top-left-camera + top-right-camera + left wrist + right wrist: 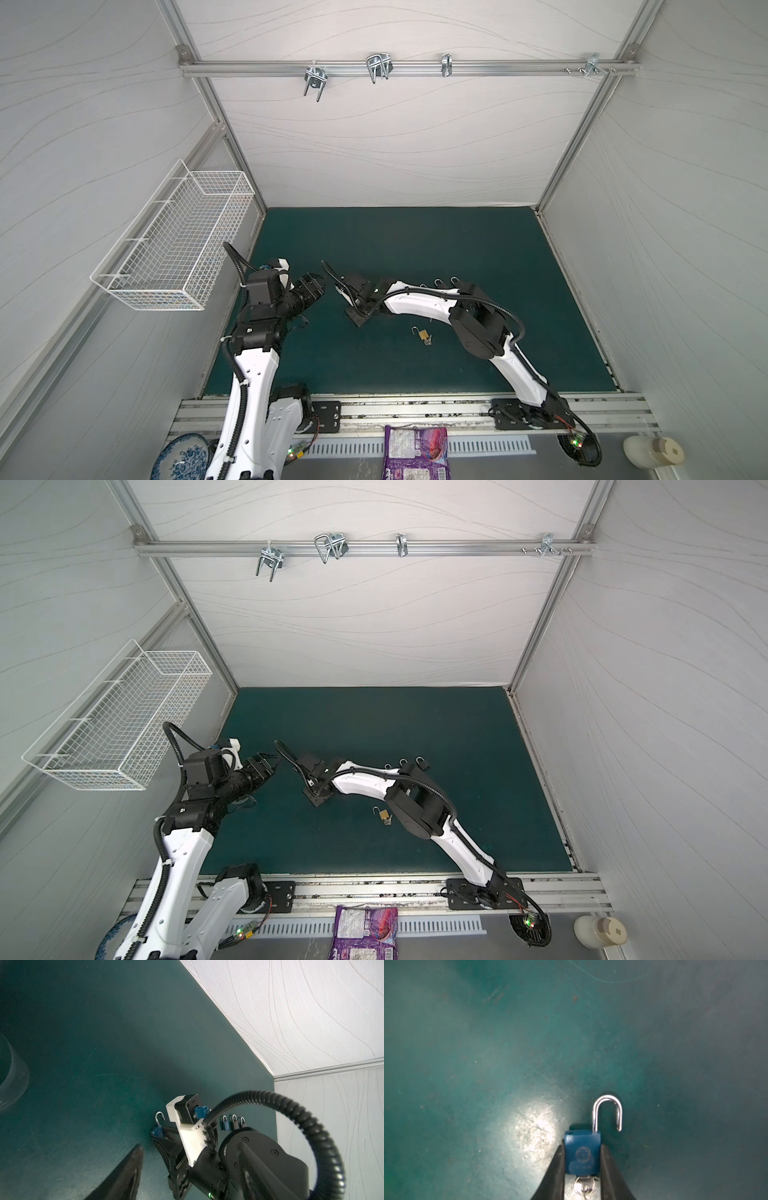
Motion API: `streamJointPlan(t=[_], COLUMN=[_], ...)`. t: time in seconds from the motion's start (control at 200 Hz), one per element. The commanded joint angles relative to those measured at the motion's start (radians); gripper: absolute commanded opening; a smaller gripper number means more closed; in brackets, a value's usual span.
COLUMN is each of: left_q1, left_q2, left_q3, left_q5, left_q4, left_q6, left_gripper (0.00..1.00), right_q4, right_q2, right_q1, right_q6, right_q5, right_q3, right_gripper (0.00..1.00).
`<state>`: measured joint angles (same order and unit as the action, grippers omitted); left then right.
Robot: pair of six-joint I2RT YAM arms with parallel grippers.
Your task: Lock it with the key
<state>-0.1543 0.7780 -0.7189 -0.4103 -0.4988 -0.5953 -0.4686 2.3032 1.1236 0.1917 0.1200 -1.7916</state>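
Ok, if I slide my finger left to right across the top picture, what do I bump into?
Wire basket → left gripper → right gripper, pinching a blue padlock → gold padlock → white bottle.

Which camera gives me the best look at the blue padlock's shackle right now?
Right wrist view: the right gripper clamps the blue metal padlock, its silver shackle close and plainly open. The left wrist view shows the shackle small and far off. Both top views hide it under that gripper.
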Motion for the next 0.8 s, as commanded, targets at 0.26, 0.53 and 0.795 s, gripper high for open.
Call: streamJointPlan(t=[0.26, 0.53, 0.795], left_q1=[-0.004, 0.105, 0.398], left_q2=[-0.019, -0.017, 0.127], left_q3=[-0.054, -0.050, -0.199], left_q5=[-0.123, -0.393, -0.461], left_q4=[0.069, 0.435, 0.619], left_q6=[0.027, -0.074, -0.019], left_gripper=[0.75, 0.75, 0.78], right_q4=[0.173, 0.367, 0.349], right_q2=[-0.389, -0.824, -1.009], right_q1=[-0.067, -0.298, -0.489], right_q6=[0.007, 0.029, 0.030], right_q5=[-0.220, -0.695, -1.088], right_q3=[0.381, 0.674, 0.670], right_gripper=[0.06, 0.00, 0.00])
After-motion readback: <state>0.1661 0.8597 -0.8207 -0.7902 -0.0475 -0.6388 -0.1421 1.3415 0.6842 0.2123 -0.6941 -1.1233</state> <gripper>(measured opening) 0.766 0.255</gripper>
